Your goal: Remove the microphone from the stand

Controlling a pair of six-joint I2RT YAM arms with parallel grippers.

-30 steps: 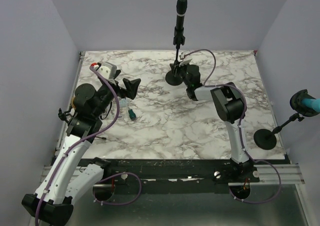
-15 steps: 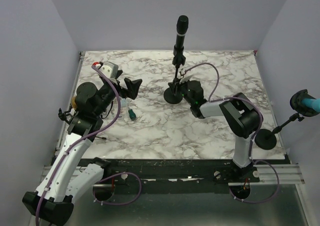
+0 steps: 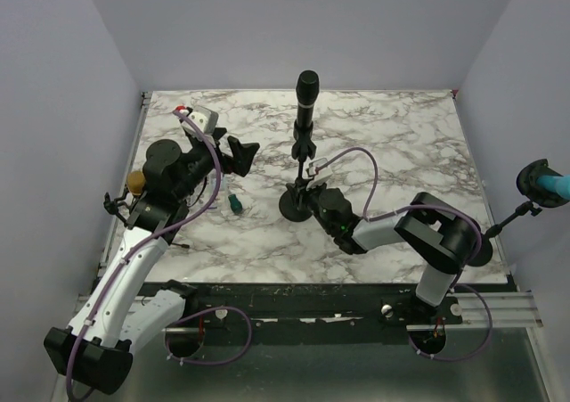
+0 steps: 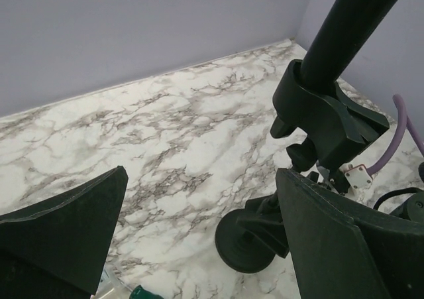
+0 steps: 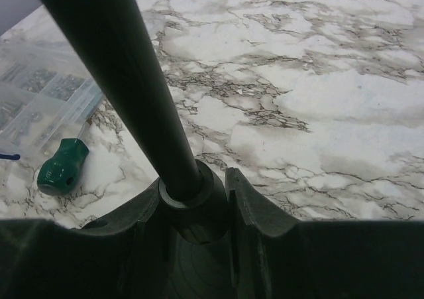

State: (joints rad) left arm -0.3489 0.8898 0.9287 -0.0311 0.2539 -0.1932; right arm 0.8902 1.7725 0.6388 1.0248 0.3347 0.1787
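Observation:
A black microphone [image 3: 307, 92] stands upright in the clip of a black stand [image 3: 301, 166] with a round base [image 3: 294, 206], near the middle of the table. My right gripper [image 3: 310, 191] is shut on the stand low down; in the right wrist view the jaws [image 5: 195, 206] clamp the collar at the foot of the pole [image 5: 126, 80]. My left gripper [image 3: 241, 153] is open, left of the stand and apart from it. In the left wrist view the microphone [image 4: 354, 20], its clip [image 4: 324, 123] and the base [image 4: 248, 242] lie ahead, close to the right finger [image 4: 331, 239].
A green-handled screwdriver [image 3: 234, 204] lies left of the base, beside a clear box of small parts [image 5: 40, 93]. A second stand [image 3: 472, 246] holding a teal-tipped object [image 3: 543, 181] sits at the table's right edge. Purple walls close the back and sides.
My right gripper has dragged the stand and microphone from the back of the table toward the near left. The left gripper has shifted slightly right, toward the stand, still open.

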